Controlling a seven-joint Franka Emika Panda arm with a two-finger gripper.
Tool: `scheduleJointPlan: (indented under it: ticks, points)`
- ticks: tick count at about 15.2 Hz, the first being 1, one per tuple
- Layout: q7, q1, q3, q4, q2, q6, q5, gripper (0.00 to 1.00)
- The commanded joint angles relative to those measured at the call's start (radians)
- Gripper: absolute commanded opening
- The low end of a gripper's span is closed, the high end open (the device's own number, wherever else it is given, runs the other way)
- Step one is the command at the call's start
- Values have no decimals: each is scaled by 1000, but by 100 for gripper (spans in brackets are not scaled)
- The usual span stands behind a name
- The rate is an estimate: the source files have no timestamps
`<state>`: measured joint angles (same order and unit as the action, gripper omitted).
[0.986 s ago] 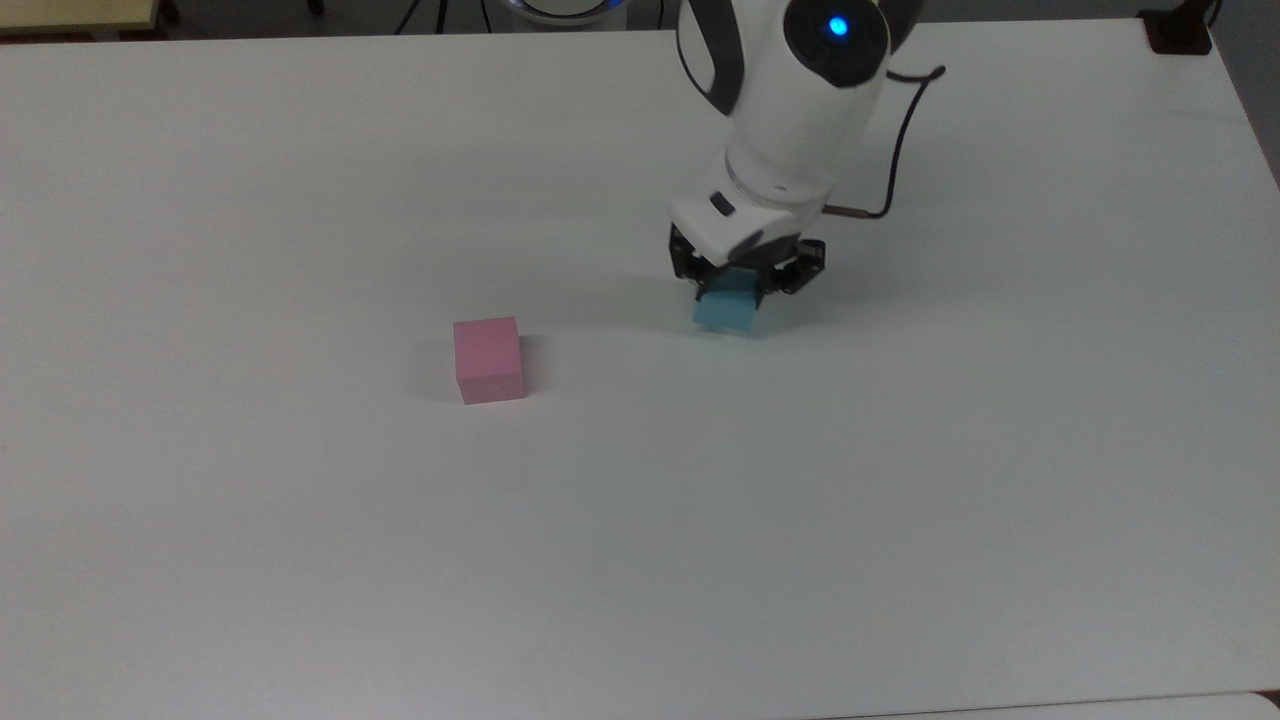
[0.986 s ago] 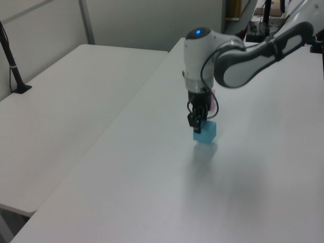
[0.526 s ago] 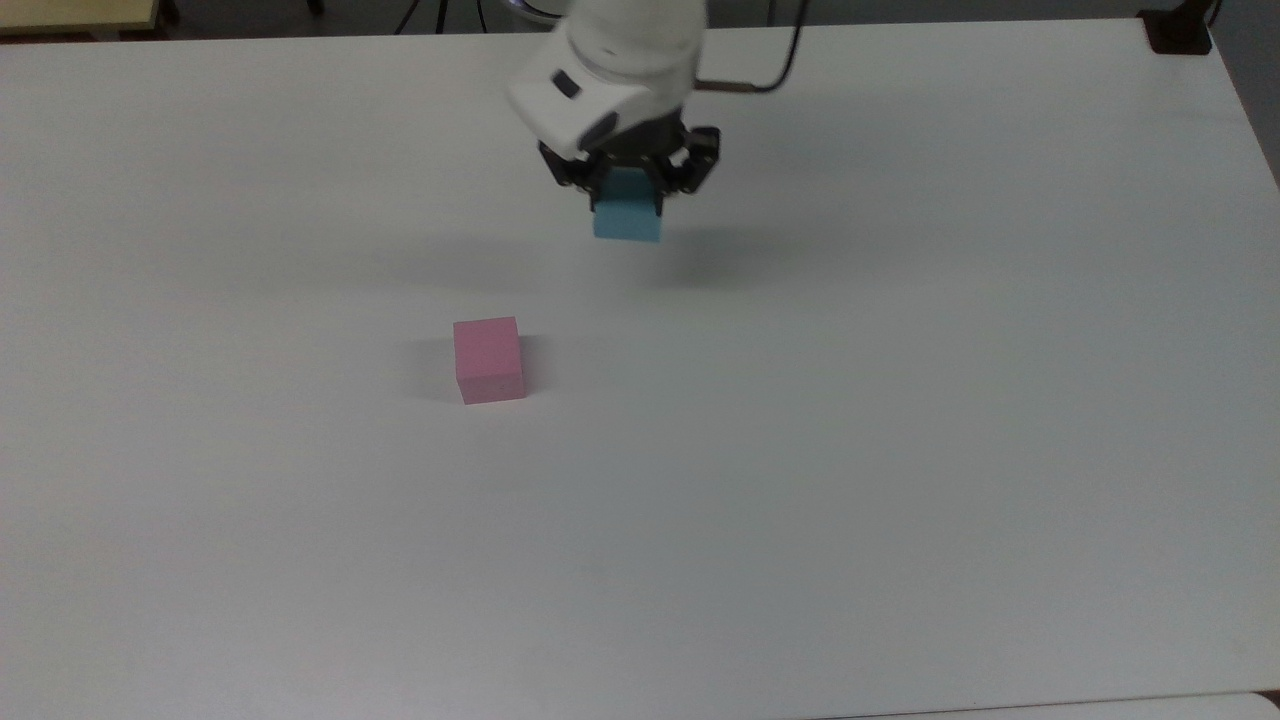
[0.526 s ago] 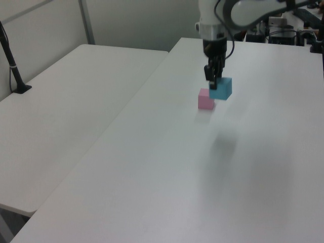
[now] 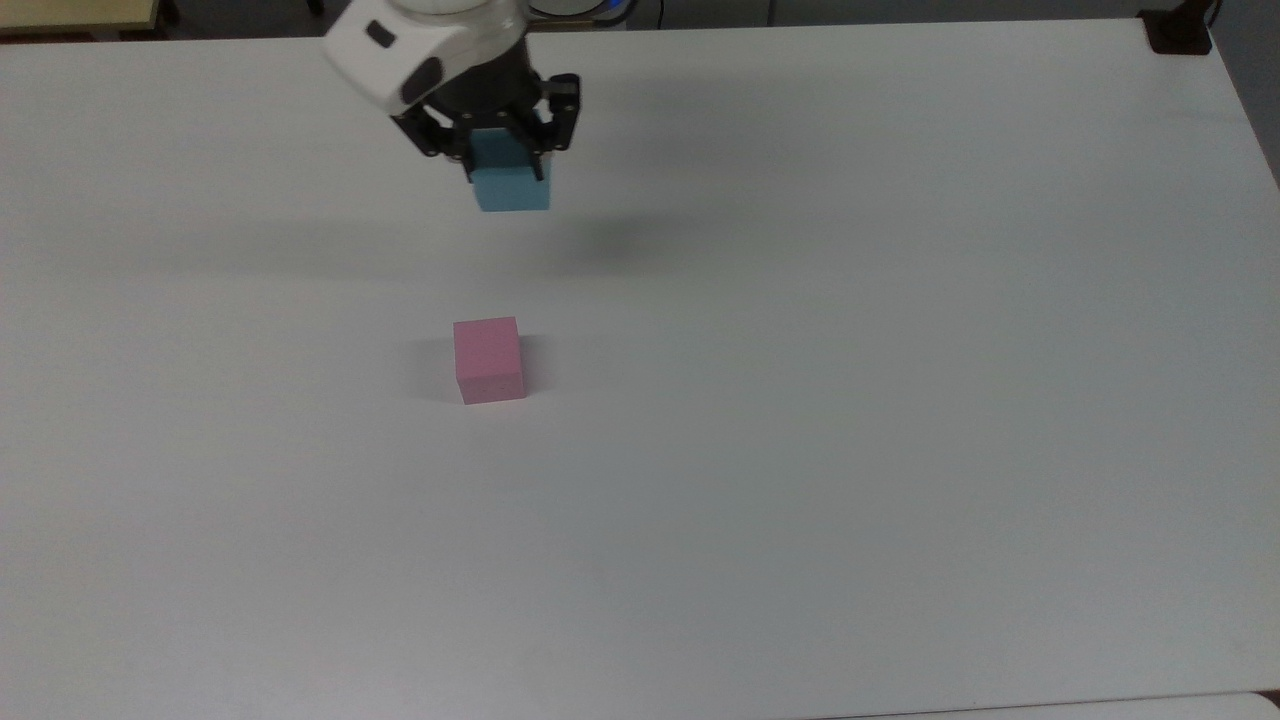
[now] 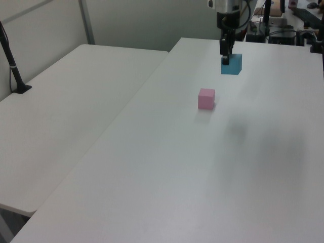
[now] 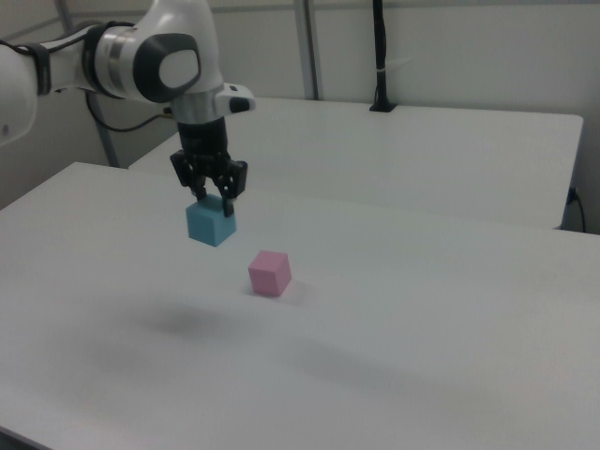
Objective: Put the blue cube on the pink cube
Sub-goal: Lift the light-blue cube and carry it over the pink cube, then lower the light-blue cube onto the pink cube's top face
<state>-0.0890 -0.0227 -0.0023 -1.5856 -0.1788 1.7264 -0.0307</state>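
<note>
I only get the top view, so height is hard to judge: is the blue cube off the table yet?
Observer: Yes. In the right view the blue cube hangs clear of the table, its shadow well below it.
Operator: Is it above the pink cube?
Observer: Not yet. In the right view the pink cube sits lower and to the right view's right.
Operator: Grip secure?
Observer: The gripper clamps the cube's upper part; the cube looks slightly tilted.
</note>
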Motion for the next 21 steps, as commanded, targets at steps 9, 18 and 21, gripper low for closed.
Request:
scheduleJointPlan:
  ticks: [9, 18, 21]
  points:
    - [-32, -23, -1, 0, -117, 238, -5, 38]
    - [37, -13, 8, -1, -209, 344, 74, 36]
    - [73, -2, 10, 0, -217, 344, 103, 36]
